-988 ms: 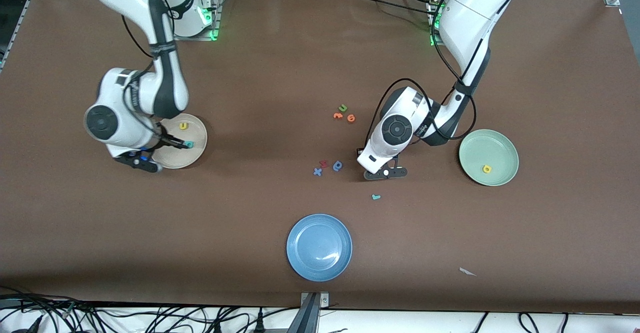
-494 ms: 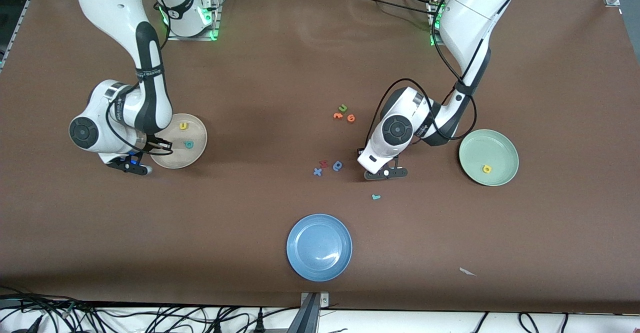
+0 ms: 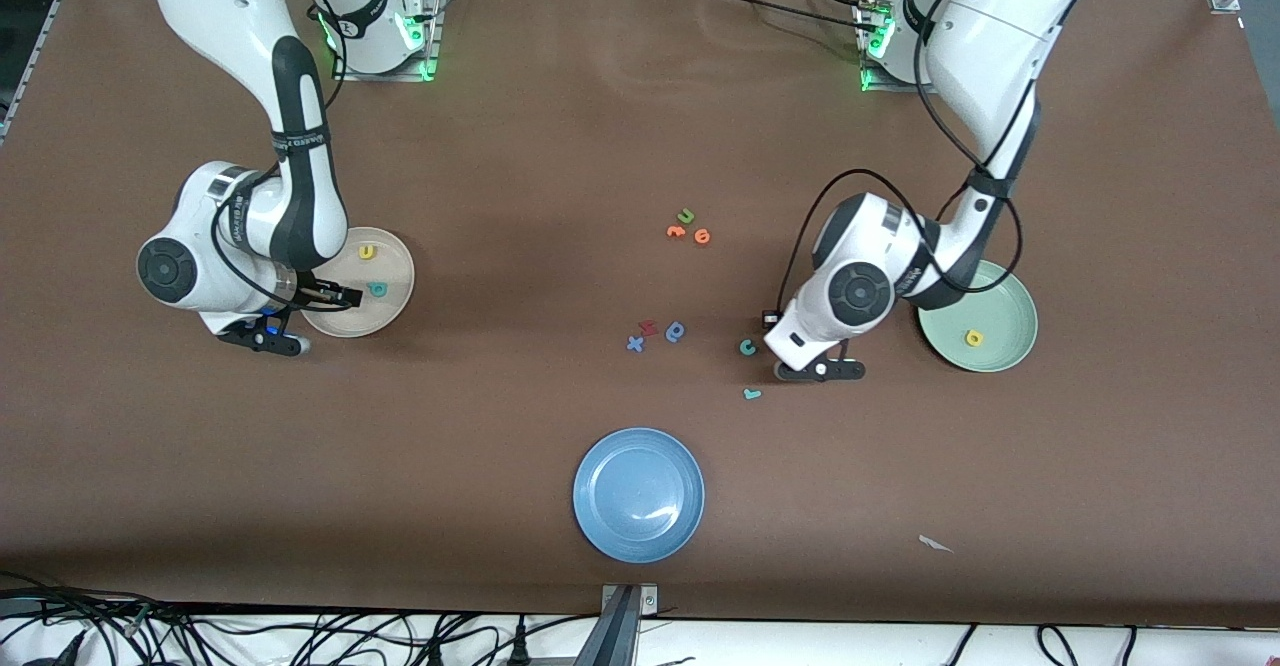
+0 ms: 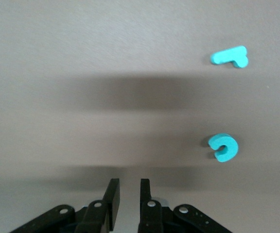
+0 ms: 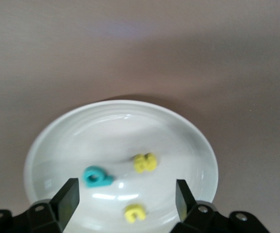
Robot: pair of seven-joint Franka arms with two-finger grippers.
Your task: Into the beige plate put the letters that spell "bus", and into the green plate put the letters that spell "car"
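Front view: we are counting three plates, a blue plate (image 3: pixel 638 494) nearest the camera, the beige plate (image 3: pixel 392 301) at the right arm's end and the green plate (image 3: pixel 990 291) at the left arm's end. We are seeing three letters lying in the beige plate: teal b (image 5: pixel 97 177), yellow s (image 5: pixel 145 162), yellow u (image 5: pixel 134 212); the yellow a (image 3: pixel 973 338) is sitting in the green plate. Teal c (image 4: pixel 223 147) and teal r (image 4: pixel 231 57) are lying on the table beside the left gripper (image 4: pixel 128 188), whose fingers are standing narrow and holding nothing. Six stray letters are lying mid-table. The right gripper (image 5: pixel 128 194) is hanging wide, empty, over the beige plate.
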